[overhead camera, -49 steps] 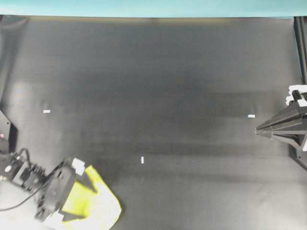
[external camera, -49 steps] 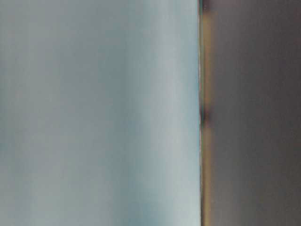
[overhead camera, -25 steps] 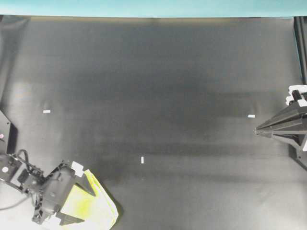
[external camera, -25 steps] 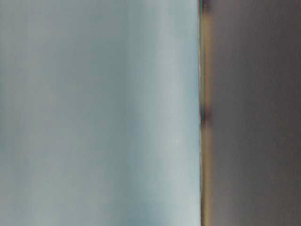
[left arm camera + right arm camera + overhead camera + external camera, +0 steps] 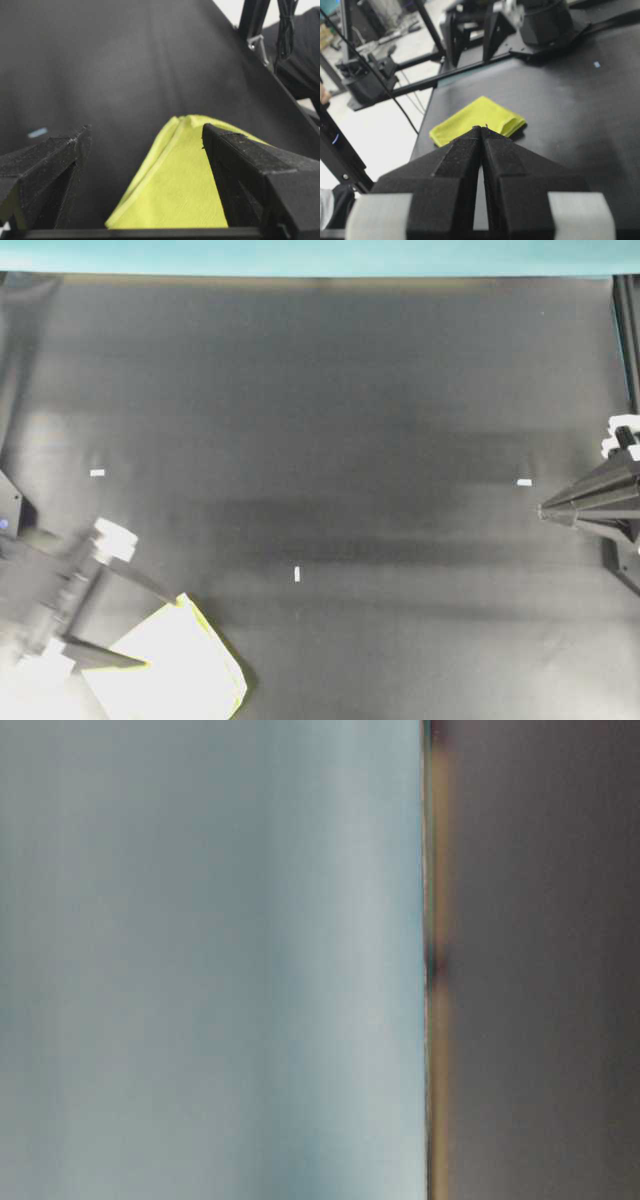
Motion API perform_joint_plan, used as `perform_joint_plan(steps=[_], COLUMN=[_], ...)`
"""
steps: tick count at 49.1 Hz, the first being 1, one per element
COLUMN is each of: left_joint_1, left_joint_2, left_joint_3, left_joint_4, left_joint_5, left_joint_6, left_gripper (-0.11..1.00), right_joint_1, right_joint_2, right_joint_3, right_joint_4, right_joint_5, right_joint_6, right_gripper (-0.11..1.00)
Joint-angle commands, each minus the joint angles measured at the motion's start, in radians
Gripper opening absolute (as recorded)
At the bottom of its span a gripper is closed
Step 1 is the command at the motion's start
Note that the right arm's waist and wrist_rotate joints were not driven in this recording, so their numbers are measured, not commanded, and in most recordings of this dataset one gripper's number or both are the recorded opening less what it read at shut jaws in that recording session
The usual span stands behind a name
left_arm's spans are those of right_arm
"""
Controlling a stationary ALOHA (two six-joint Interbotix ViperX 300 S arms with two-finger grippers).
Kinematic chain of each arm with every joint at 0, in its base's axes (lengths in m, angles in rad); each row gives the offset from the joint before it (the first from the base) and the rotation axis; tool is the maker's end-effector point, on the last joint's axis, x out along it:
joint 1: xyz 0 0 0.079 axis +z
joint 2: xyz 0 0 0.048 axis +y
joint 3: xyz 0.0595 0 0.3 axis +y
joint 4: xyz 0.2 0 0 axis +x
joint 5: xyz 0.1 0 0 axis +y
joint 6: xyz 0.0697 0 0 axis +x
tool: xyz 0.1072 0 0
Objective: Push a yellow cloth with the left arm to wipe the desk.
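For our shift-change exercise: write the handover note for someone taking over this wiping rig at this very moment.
Left claw: open, empty, lifted clear of the yellow cloth.
Right claw: shut, empty, parked at the desk's right edge.
Cloth: lies flat at the near-left corner of the desk.
Done: cloth let go; the claw rested on it a second ago.
Left: whether the wipe is complete cannot be told; if not, press down and push the cloth again.

Black pointed grippers (image 5: 481, 131), white pads

I'm working in a lab: black surface (image 5: 350, 420), metal frame struts (image 5: 427, 30), loose cables (image 5: 400, 107), camera mounts (image 5: 367, 75).
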Motion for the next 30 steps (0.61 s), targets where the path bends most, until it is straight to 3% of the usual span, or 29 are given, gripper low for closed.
perform_joint_plan(steps=[1,15,30], left_joint_1=[0.018,0.035,0.038], left_joint_2=[-0.112,-0.374,-0.411], left_joint_3=[0.011,0.044,0.048], left_joint_4=[0.003,0.003,0.002], left_joint_5=[0.055,0.219,0.249], left_joint_6=[0.006,0.008,0.008], left_gripper=[0.87,0.87,0.87], right_joint_1=[0.000,0.000,0.000], right_joint_2=[0.005,0.003,0.003], right_joint_3=[-0.002,-0.002,0.000], right_joint_4=[0.002,0.002,0.002], right_joint_5=[-0.005,-0.005,-0.003], right_joint_6=[0.000,0.000,0.002], right_gripper=[0.00,0.00,0.00])
